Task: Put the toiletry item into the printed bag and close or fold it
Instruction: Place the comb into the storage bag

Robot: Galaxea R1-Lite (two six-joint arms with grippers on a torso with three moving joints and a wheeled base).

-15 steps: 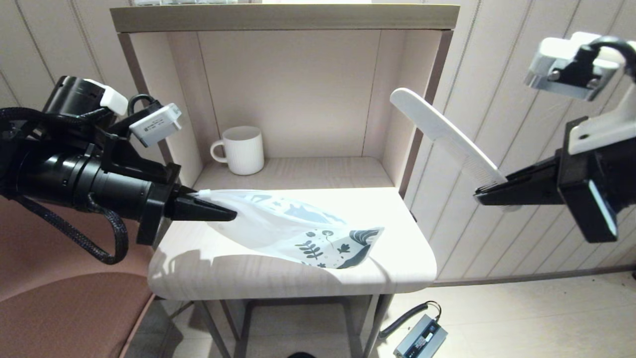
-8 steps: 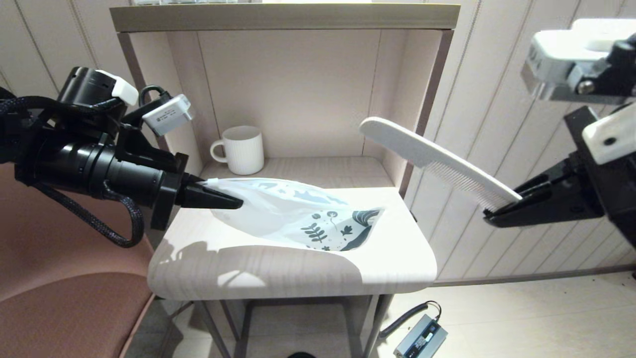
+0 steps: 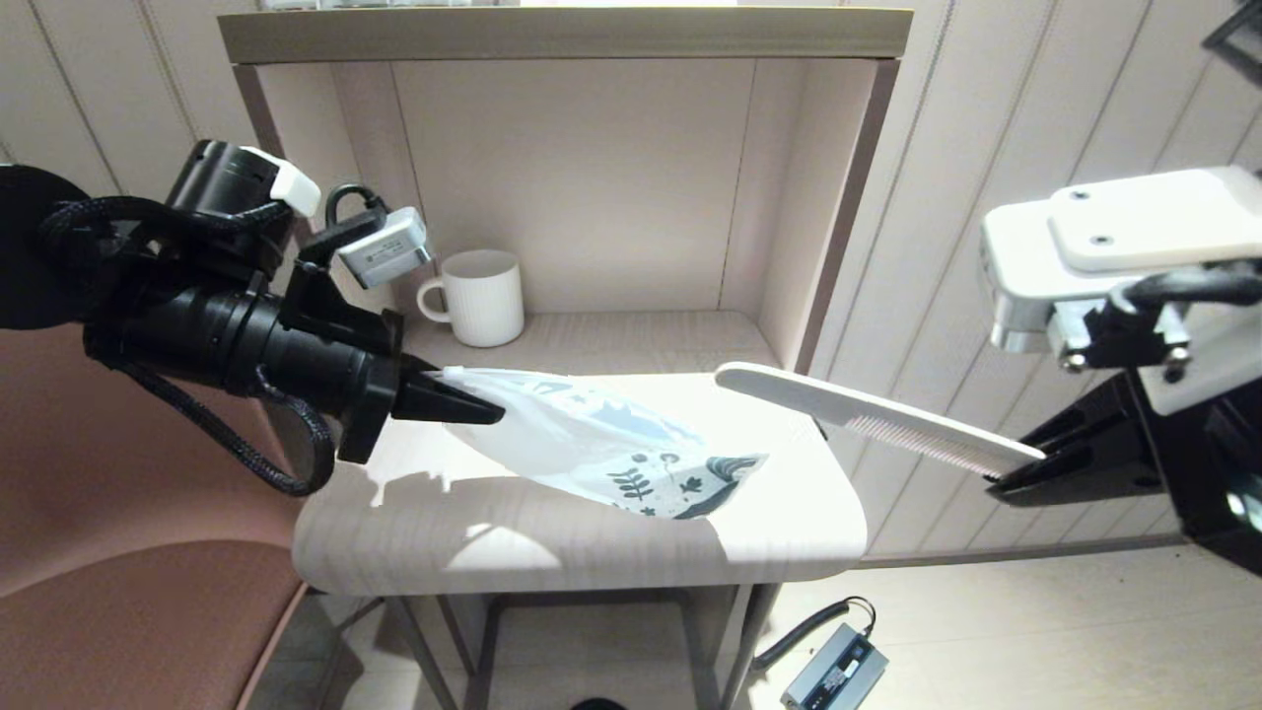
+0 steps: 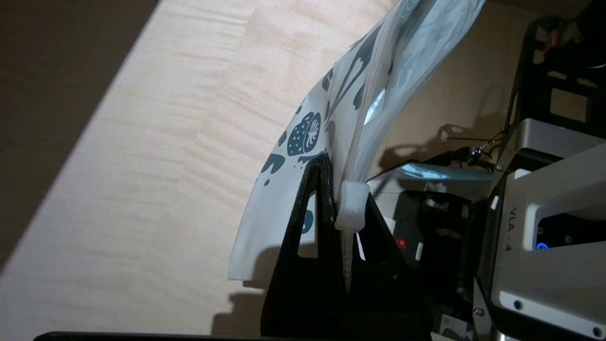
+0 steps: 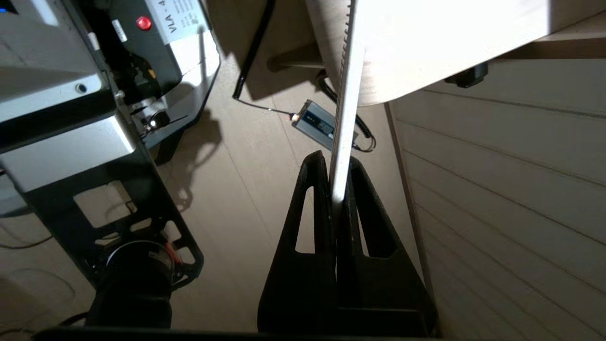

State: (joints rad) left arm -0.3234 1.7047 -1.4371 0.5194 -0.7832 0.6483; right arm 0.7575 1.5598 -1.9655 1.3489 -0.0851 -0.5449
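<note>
The left gripper [image 3: 478, 406], pressed together on the zip-top corner of the flat white plastic pouch with dark blue leaf and flower print [image 3: 611, 449], held that end lifted above the pale wood-grain table top [image 3: 552, 552]. The printed end sagged down and appeared to rest on the surface. In the left wrist view the white zip slider [image 4: 351, 204] sat just at the fingertips, and the two walls of the pouch stood apart beyond it. In my judgement this hold served to present an open mouth for loading.

The right gripper [image 3: 1016, 471] pinched the toothed end of the long, slim white plastic comb [image 3: 868, 419]. The comb lay nearly level in the air, its plain rounded handle end pointing toward the pouch and near its printed end, not touching it. The comb was outside the pouch; insertion and closing were not yet done.

A white ribbed mug [image 3: 481, 296] stood well apart, in the alcove behind.

Legible writing: "VLA - 4" on a grey equipment housing [image 4: 544, 208] in the left wrist view. Other labels were too small to read.
</note>
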